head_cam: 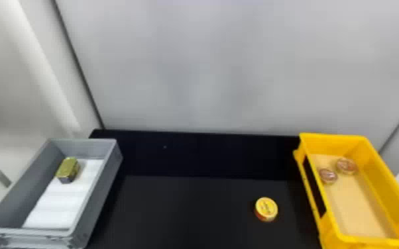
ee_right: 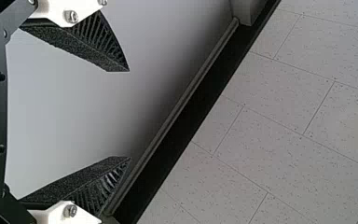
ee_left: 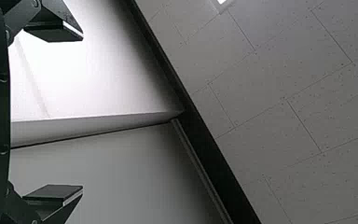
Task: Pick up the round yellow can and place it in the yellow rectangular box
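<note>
At the lower right of the head view, the yellow box (head_cam: 381,188) is seen, with a pale tan floor on which two round tins (head_cam: 346,165) are set near each other, toward the far end. By the lower left, the grey box (head_cam: 26,231) is placed; its floor is partly covered by a white liner (head_cam: 59,202), and a gold block (head_cam: 68,169) is rested near its far end, close to the left wall.

Between the boxes, right of centre and low in the frame, the can (head_cam: 266,209) is found upright on the black table (head_cam: 189,212), yellow top up, nearer the yellow box. It is gripped by neither end effector and is set apart from both; how far cannot be told. Both the left gripper (ee_left: 83,112) and the right gripper (ee_right: 129,114) are opened, their fingers spread well apart, with wall and ceiling (ee_right: 298,116) seen beyond.
</note>
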{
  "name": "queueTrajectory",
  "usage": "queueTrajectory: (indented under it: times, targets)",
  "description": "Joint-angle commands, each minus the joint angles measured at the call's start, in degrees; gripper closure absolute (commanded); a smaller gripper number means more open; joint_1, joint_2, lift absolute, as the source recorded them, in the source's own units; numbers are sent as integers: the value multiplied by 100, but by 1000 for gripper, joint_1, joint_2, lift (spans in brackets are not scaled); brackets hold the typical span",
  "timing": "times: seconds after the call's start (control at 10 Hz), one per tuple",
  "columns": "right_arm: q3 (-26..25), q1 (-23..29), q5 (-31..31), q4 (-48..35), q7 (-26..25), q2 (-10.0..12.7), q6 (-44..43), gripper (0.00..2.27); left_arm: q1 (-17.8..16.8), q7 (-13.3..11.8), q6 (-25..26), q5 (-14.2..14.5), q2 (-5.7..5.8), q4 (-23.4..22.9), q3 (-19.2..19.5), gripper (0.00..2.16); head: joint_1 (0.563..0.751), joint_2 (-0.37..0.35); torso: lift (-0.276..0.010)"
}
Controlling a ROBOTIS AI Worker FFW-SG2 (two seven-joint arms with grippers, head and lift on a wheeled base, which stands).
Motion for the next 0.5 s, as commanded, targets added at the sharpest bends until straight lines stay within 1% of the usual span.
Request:
queueTrajectory:
  times: [0.0, 0.4]
  targets:
    - [25, 7, -30, 0, -47, -17, -38, 119, -9, 18, 0, -30, 7, 0, -6, 125, 663, 54, -10]
    - [34, 7, -39, 9, -56, -17, -65, 119, -9, 36, -9, -39, 15, 0, -15, 127, 663, 54, -10]
